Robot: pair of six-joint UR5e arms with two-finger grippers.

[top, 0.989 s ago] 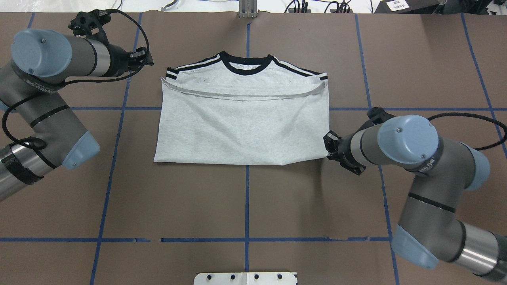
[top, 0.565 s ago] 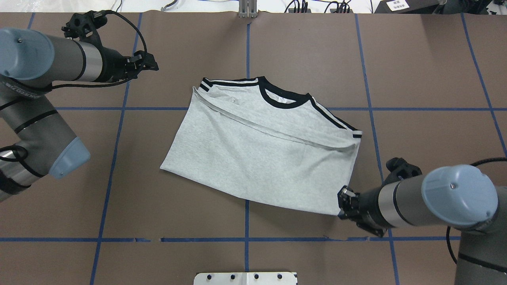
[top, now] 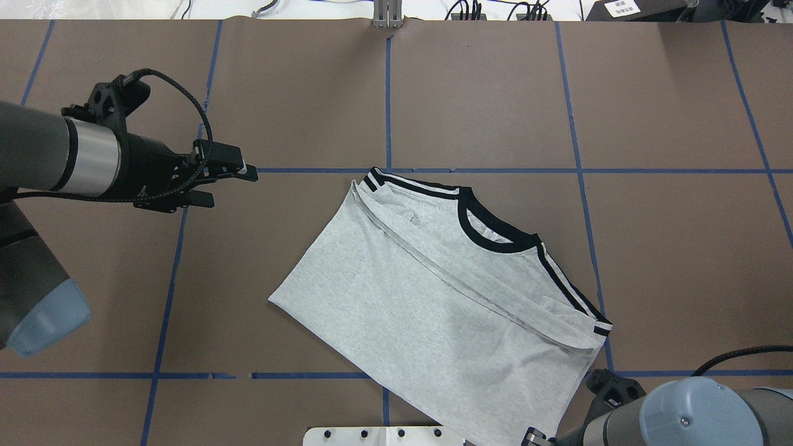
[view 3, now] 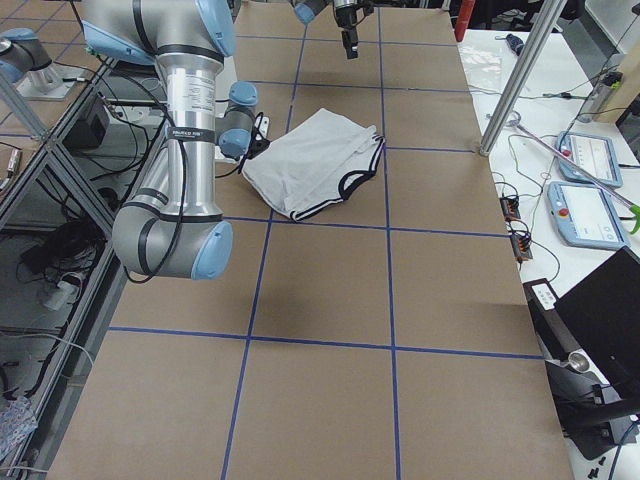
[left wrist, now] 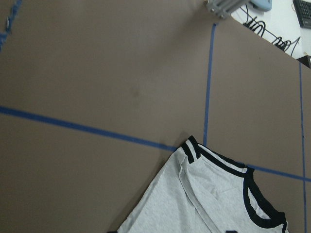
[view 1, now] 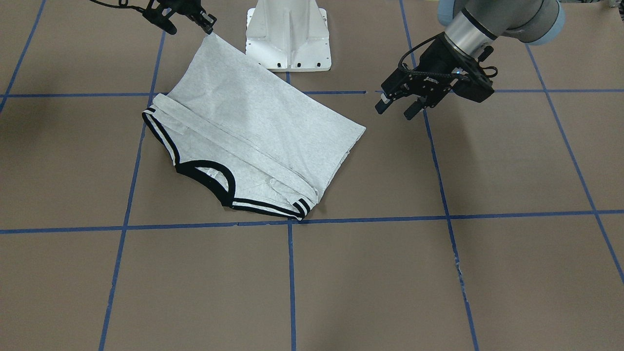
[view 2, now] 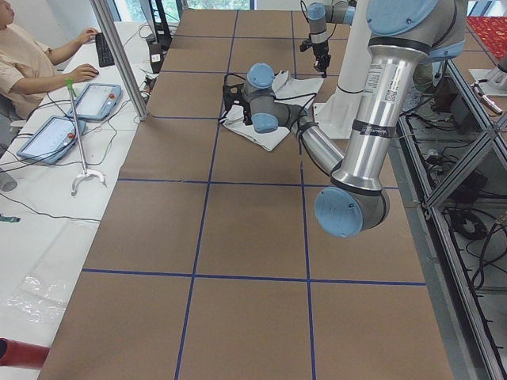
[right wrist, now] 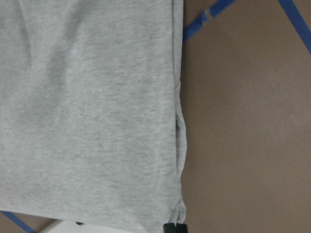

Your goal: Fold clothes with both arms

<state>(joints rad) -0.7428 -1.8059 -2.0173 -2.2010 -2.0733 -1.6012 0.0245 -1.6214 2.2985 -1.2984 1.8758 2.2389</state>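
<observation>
Mostly cut off, the right hand (view 1: 208, 28) pinches a shirt (top: 433, 297) corner; the left hand (view 1: 394, 110) gapes empty. The shirt lies folded, askew

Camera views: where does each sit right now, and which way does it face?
Front-facing: across the table, facing the robot; T-shirt, pedestal, left gripper on its right.
Overhead: behind the robot, looking down; left arm enters left, right arm bottom right.
Exterior left: table's end; left arm near.
Exterior right: opposite end; right arm near.
Left wrist: looks down at the shirt's collar end; no gripper clearly visible.
Right wrist: over the shirt's edge; a black fingertip shows.
Shared: every view shows the T-shirt.
</observation>
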